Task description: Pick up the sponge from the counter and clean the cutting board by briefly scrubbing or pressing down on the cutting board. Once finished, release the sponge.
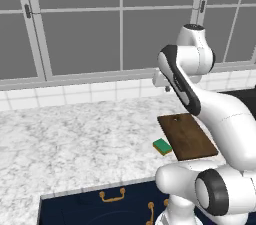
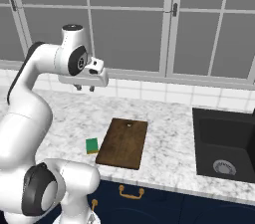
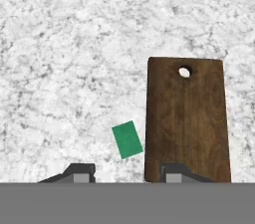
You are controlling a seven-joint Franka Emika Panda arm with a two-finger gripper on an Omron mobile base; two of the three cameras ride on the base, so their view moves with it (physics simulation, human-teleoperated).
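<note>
- While the arm holds it high above the tabletop, we see the hand open and empty, its two fingertips low in the hand view.
- The sponge lies green side up on the marble, just beside the cutting board's long edge (slightly askew to it), not touching that we can tell.
- The board lies flat, its hole toward the tiled wall.
- A black sink sits further right.
</note>
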